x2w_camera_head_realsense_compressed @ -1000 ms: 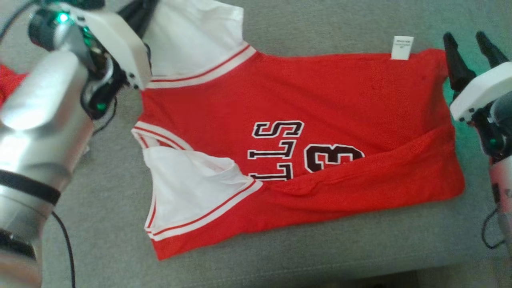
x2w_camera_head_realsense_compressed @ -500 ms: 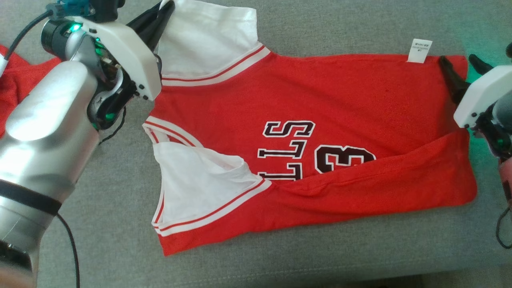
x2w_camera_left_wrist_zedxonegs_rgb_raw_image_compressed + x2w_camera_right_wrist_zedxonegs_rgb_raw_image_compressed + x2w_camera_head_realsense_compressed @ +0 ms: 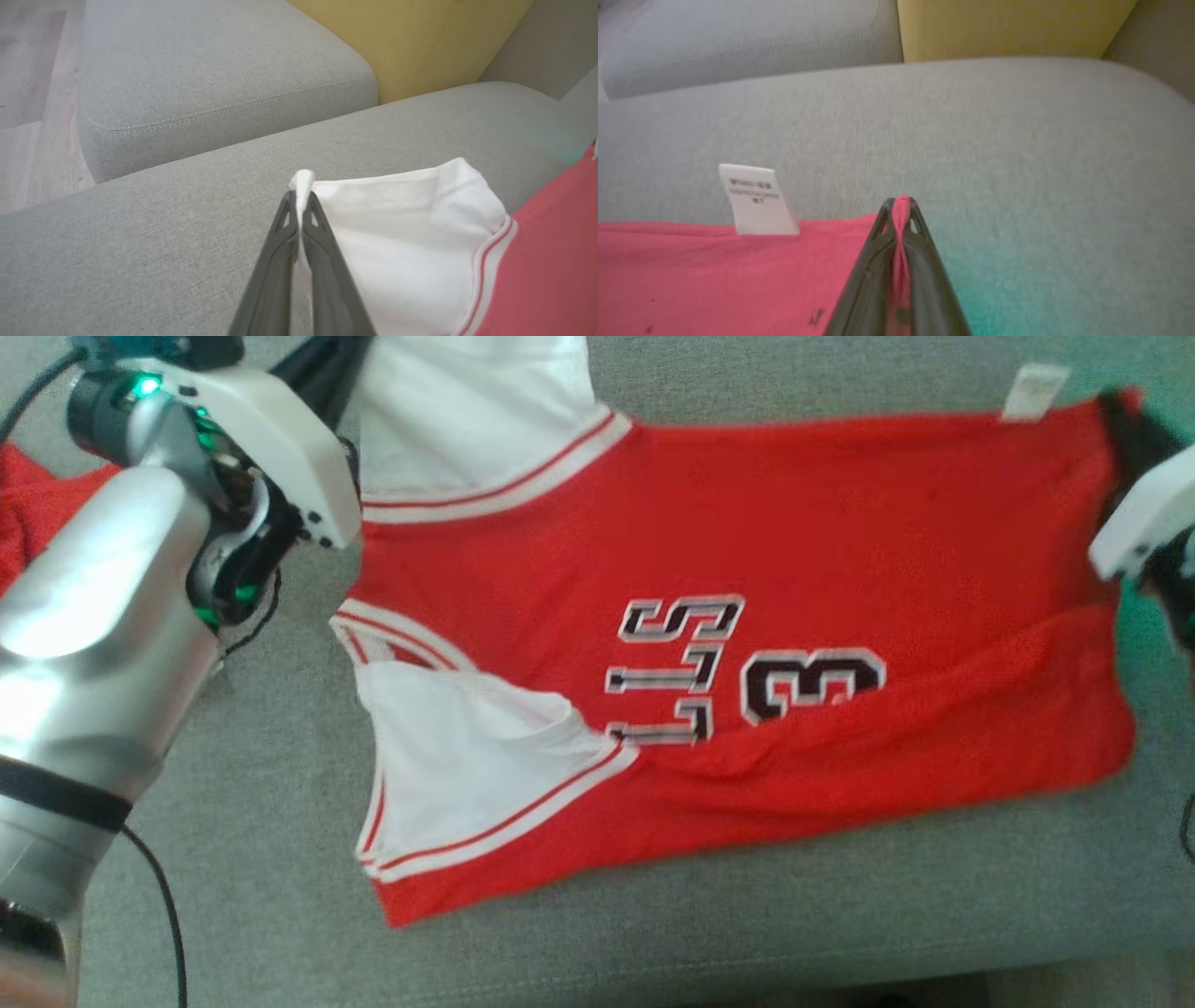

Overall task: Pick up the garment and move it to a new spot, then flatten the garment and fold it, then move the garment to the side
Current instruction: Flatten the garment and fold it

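The garment (image 3: 747, 551) is a red jersey with white sleeves and dark lettering, spread across the grey sofa seat (image 3: 261, 784), its near edge folded over. My left gripper (image 3: 300, 198) is shut on the edge of the far white sleeve (image 3: 402, 233); its dark fingers reach the sleeve (image 3: 467, 401) at the head view's top left. My right gripper (image 3: 901, 205) is shut on the red far corner by the hem, just right of the white care label (image 3: 756, 198). In the head view that corner (image 3: 1116, 406) sits at the upper right, beside the label (image 3: 1027, 390).
A yellow cushion (image 3: 420, 42) leans against the sofa back beyond the seat, with a second grey seat cushion (image 3: 210, 70) beside it. More red cloth (image 3: 37, 504) lies behind my left arm. Wooden floor (image 3: 32, 93) shows past the sofa. The seat's front edge (image 3: 653, 980) runs along the head view's bottom.
My right gripper has closed on the jersey's far hem corner; it stood open beside it before. The head view has shifted a little. The left gripper still grips the sleeve.
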### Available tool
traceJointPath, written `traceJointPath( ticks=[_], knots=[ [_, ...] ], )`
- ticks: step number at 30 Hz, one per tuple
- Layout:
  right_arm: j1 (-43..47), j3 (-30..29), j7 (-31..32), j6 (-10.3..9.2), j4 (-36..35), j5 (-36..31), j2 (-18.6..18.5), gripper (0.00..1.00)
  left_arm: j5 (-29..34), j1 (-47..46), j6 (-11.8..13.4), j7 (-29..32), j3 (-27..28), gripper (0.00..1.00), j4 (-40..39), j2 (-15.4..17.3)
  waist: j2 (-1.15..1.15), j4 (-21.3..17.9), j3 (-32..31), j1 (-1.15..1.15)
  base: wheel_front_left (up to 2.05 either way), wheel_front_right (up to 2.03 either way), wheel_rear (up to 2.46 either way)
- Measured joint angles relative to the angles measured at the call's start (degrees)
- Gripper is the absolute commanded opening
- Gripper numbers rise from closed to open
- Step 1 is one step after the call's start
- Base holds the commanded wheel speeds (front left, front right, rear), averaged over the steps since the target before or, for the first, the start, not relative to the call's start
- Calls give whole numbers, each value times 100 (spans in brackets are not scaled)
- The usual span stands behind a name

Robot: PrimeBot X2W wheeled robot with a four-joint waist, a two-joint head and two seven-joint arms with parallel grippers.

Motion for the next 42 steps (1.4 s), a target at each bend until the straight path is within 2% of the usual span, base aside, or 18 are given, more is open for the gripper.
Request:
traceJointPath(
  ticks=[5, 11, 15, 19, 23, 27, 35, 36, 42],
  knots=[
    [-474, -90, -495, 0, 372, -200, 29, 0, 29, -214, 82, -272, 54, 0, 209, -80, 0, 1, 43, 0, 0, 0, 0],
    [-870, -178, -1061, 0, 940, -492, 199, 0, 134, -565, 189, -776, 204, 0, 642, -357, 0, 3, 67, 1, 0, 0, 0],
    [-944, -54, -1324, 0, 1135, -535, 267, 0, 214, -593, 42, -904, 86, 0, 893, -514, 0, 29, 9, 0, 0, 0, 0],
    [-913, 68, -1548, 0, 1170, -477, 267, 0, 367, -503, -49, -1044, -45, 0, 940, -470, 0, 34, -128, 0, 0, 0, 0],
    [-602, 465, -1489, 0, 1018, -292, 174, 0, 467, -142, -133, -1060, -210, 0, 672, -213, 0, 29, -334, 0, 0, 0, 0],
    [-160, 642, -1283, 0, 840, 11, -124, 0, 433, 390, -89, -1026, -261, 0, 108, 146, 0, 42, -548, 0, 0, 0, 0],
    [703, 1066, -431, 0, -10, 815, -742, 0, 197, 1616, 332, -387, -535, 0, -1661, 1002, 0, 138, -977, 0, 0, 0, 0],
    [703, 1066, -431, 0, -10, 815, -742, 0, 197, 1616, 332, -387, -535, 0, -1661, 1002, 0, 138, -977, 0, 0, 0, 0],
    [1224, 1235, 209, 0, -627, 1181, -1167, 0, -100, 2469, 757, 215, -711, 0, -3027, 1638, 0, 177, -1179, 0, 0, 0, 0]
  ],
)
